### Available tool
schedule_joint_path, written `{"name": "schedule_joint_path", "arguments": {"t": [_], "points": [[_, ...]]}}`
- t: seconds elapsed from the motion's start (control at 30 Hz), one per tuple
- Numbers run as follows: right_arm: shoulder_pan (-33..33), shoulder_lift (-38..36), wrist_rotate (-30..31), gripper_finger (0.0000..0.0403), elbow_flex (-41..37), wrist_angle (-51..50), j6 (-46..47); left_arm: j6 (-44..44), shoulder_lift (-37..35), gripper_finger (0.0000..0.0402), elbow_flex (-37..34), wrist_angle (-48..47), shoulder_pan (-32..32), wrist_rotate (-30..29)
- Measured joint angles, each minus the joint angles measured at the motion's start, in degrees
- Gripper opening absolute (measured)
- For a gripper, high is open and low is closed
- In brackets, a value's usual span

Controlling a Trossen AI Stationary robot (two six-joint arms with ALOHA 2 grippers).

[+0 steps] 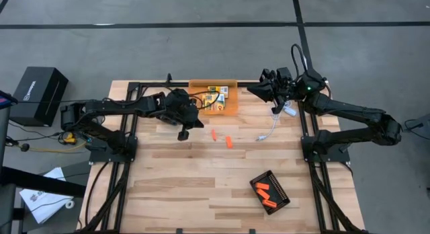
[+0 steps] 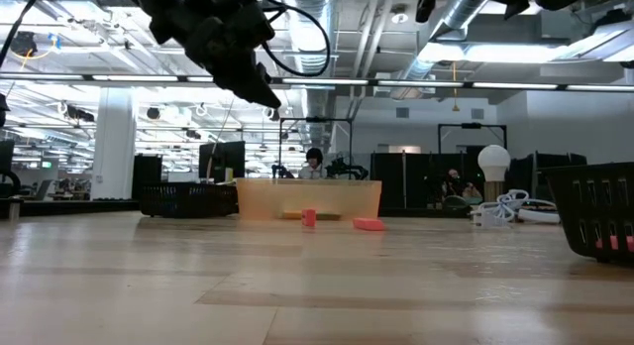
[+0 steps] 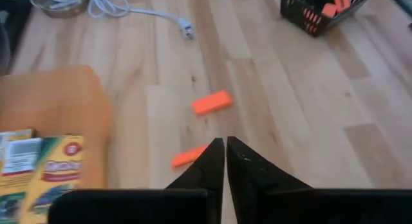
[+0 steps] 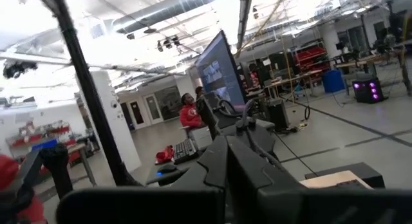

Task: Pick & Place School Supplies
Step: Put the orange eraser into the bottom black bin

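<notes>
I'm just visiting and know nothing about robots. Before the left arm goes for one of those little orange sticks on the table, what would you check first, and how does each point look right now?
1. Left gripper empty: ok, fingers together with nothing between them.
2. Fingers spread for a grab: not ok, nearly shut.
3. Two orange sticks lying free on the wood: ok.
4. Orange bin with crayon boxes clear of the sticks: ok.
5. White cable away from the sticks: ok.
6. Right gripper out of the way: ok, raised at the table's far edge, shut.

white cable (image 1: 270, 130) by right rail | black box (image 1: 37, 94) off-table | papers (image 1: 44, 197), possibly, on floor
</notes>
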Motion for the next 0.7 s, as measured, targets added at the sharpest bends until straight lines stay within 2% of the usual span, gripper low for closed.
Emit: {"name": "schedule_joint_path", "arguments": {"t": [0.17,0.43,0.63,0.7], "points": [[-0.02,0.00,1.06,0.0000,0.00,-0.01,2.06,4.47,0.00,0.0050,0.08,-0.02,1.50,-1.20],[-0.18,0.00,1.27,0.0000,0.00,0.00,3.77,14.89,0.47,0.0147,0.11,0.36,1.40,-2.87],[-0.15,0.00,2.51,0.0000,0.00,0.02,3.77,29.51,7.90,0.0199,0.28,-0.32,0.59,-8.25],[-0.15,0.00,2.49,0.0000,0.00,0.03,3.77,29.73,11.42,0.0205,1.25,-1.11,0.00,-9.93]]}}
